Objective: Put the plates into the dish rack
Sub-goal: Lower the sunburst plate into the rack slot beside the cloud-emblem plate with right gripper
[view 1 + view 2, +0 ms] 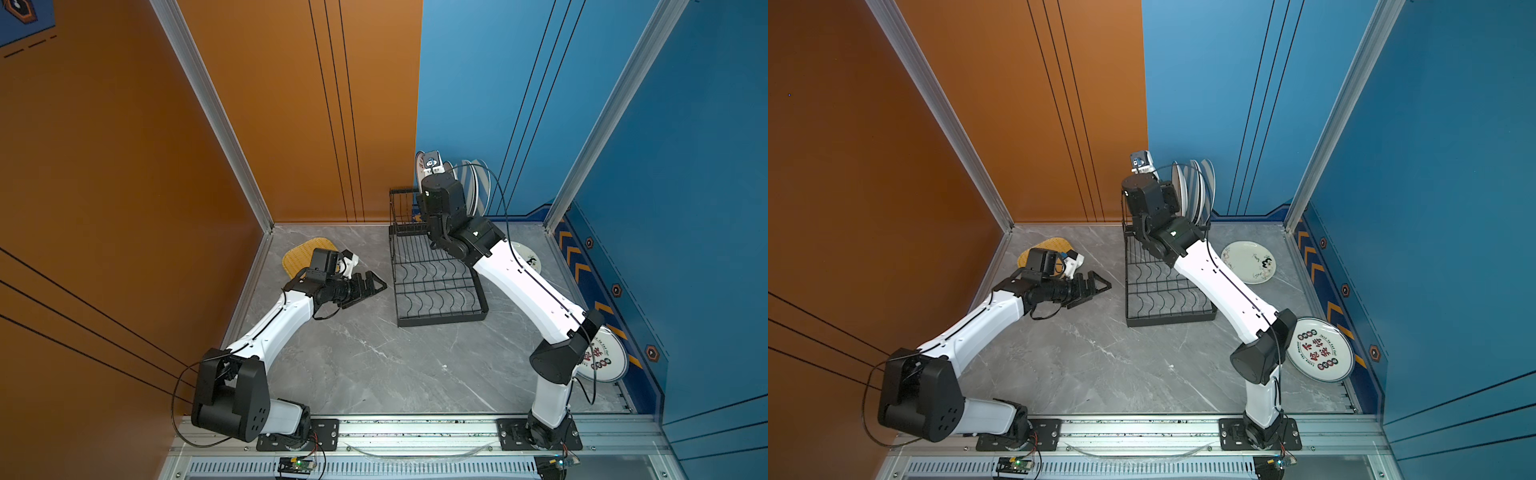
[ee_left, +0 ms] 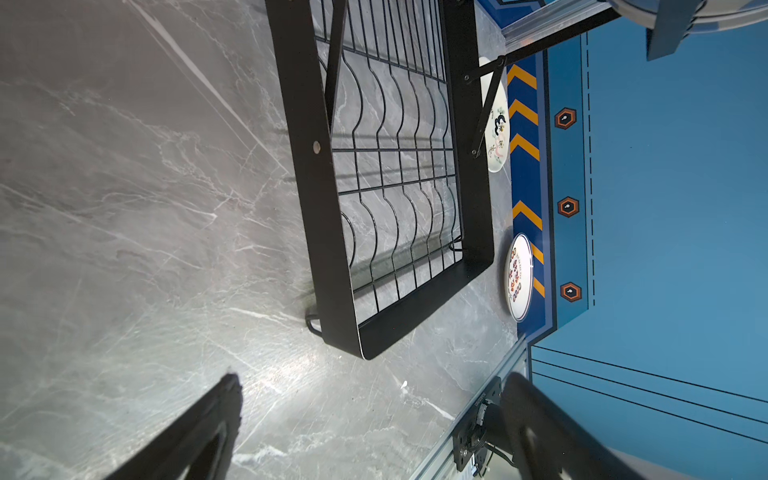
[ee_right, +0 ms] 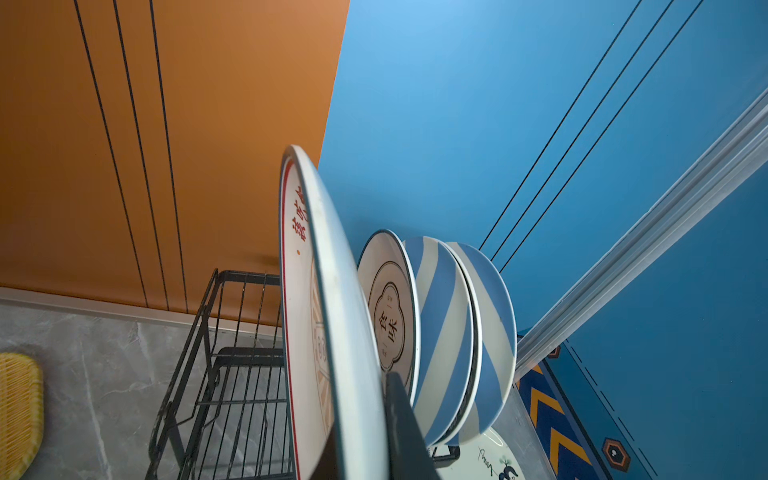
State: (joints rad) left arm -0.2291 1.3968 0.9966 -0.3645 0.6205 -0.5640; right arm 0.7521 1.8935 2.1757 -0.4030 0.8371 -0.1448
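My right gripper [image 3: 368, 419] is shut on the rim of a white plate [image 3: 332, 316] with a red edge and an orange print. It holds the plate upright over the upper shelf of the black wire dish rack [image 1: 442, 320]. Beside it on that shelf stand a white plate with characters [image 3: 390, 320] and two blue-and-cream striped plates [image 3: 446, 332]. My left gripper [image 1: 368, 286] lies open and empty well above the table, left of the rack, with the yellow woven plate [image 1: 299, 251] behind its wrist. The wavy lower base [image 2: 399, 199] holds nothing.
Two white plates lie flat on the table right of the rack. One has a small dark figure [image 1: 1248, 262]; the other, with red characters [image 1: 1318, 349], sits by the right wall near my right elbow. The orange and blue walls [image 1: 478, 83] stand close behind the rack.
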